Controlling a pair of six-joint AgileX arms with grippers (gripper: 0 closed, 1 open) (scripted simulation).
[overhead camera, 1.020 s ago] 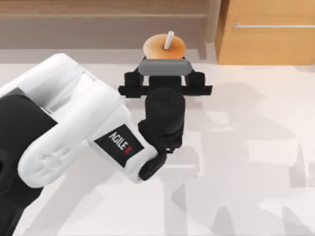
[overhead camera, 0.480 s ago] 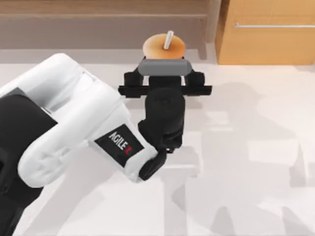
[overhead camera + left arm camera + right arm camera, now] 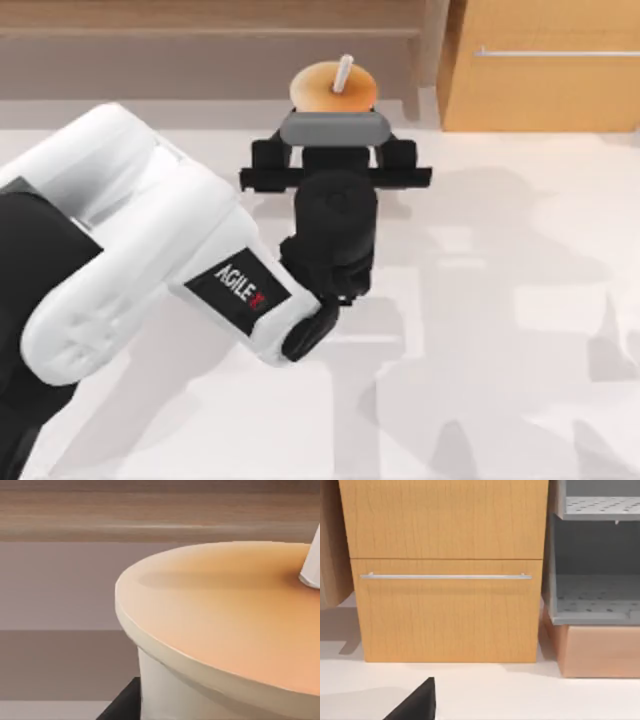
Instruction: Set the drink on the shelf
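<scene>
The drink sits upper centre of the top view, at the shelf front, apparently clamped in the left claw. Carry step: next, lift the drink and ease forward toward the board. The left wrist view shows the lid against shelf wood; the right wrist view the orange cabinet.

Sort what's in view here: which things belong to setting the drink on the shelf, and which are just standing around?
Part of the job:
- drink, with its straw, at the table's far edge
- shelf, the brown board behind the drink
- left claw, right at the drink

Just standing around:
- orange wood cabinet with a silver handle
- grey perforated rack beside that cabinet
</scene>
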